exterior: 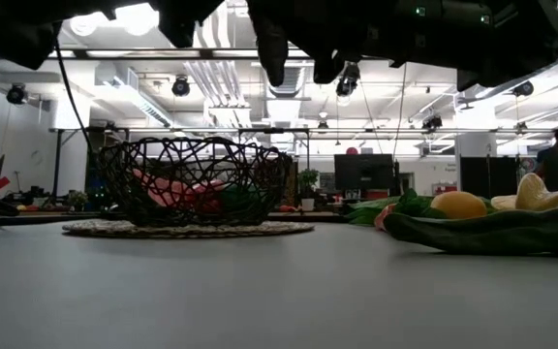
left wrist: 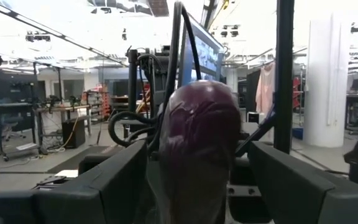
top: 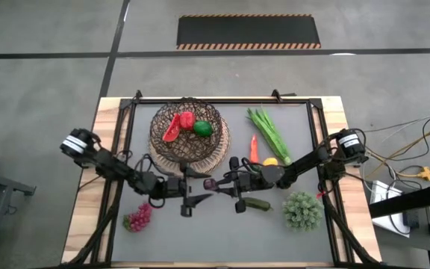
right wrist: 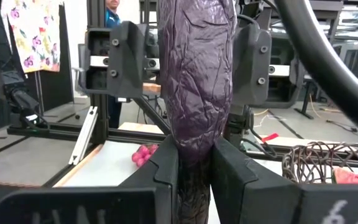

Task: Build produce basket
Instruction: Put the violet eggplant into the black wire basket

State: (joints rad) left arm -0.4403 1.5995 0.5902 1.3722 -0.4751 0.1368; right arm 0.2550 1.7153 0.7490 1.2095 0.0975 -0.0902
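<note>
We are mid-handover with the eggplant [right wrist: 196,93]: it hangs above the table's middle, just past the 6 o'clock edge of the basket [top: 189,134], between our two grippers. Our right gripper [right wrist: 196,171] pinches its lower end tightly between both fingers, while our left gripper [left wrist: 194,186] has its fingers spread wide on either side of the other end, not yet pressing on it as far as we can judge. To do this well, we would close the left fingers squarely on the eggplant's thick body, confirm a firm hold, and only then let the right fingers part, since a soft, glossy skin could slip. Then the left arm has a short lift toward 12 o'clock over the basket rim, where a watermelon slice [top: 172,128], a red pepper [top: 187,119] and a green pepper [top: 203,128] already lie. We can read no brand, label or writing on the food.
</note>
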